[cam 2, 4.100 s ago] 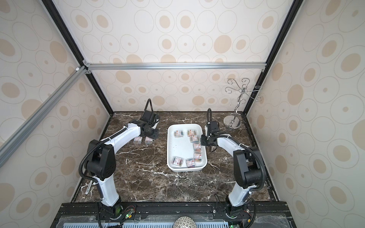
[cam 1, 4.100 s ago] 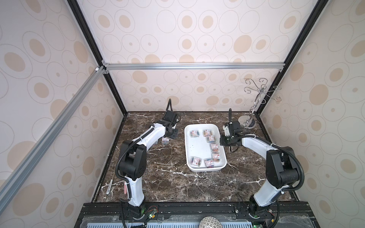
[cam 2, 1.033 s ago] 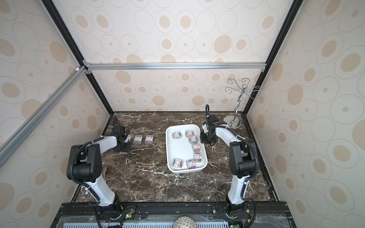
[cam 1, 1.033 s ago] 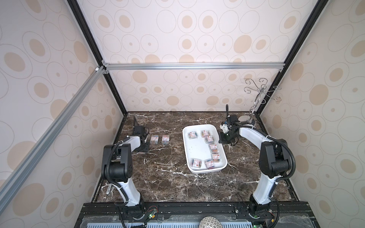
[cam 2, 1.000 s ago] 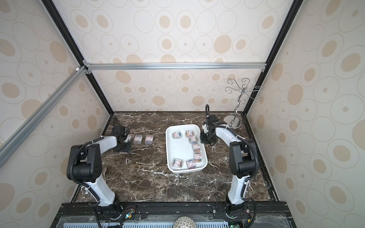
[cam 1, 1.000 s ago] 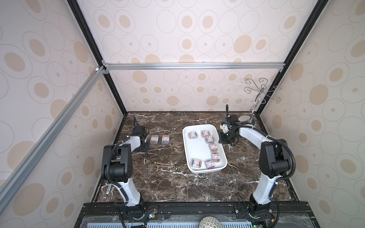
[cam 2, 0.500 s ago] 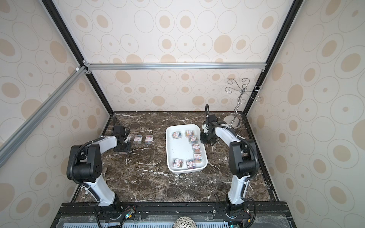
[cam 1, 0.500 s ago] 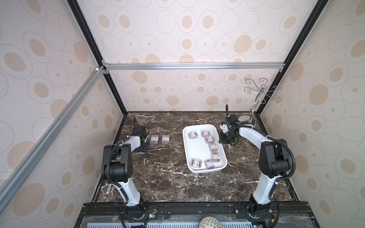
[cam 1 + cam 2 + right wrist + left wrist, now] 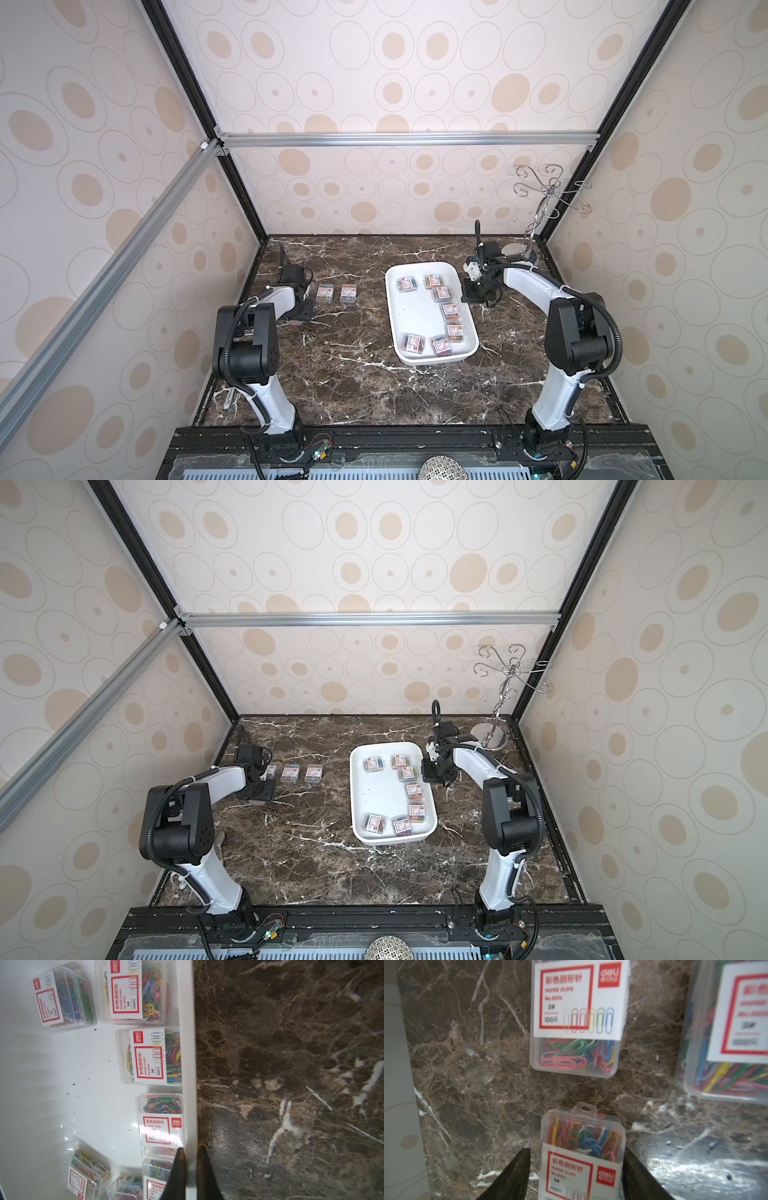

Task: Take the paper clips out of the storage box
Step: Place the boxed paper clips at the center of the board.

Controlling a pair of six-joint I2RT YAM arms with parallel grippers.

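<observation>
Marble tabletop holds the storage box toward two o'clock, seven boxes of paper clips inside. Right gripper pinches its two-o'clock rim; left gripper, jaws parted, straddles a clip box at ten o'clock.

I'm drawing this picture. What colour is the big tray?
The tray is plain white, and it shows best in the right wrist view.

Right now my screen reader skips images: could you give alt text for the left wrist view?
A clear box of coloured paper clips rests on the dark marble table inside the open left tool. Another labelled box and a third lie ahead of it.
</observation>
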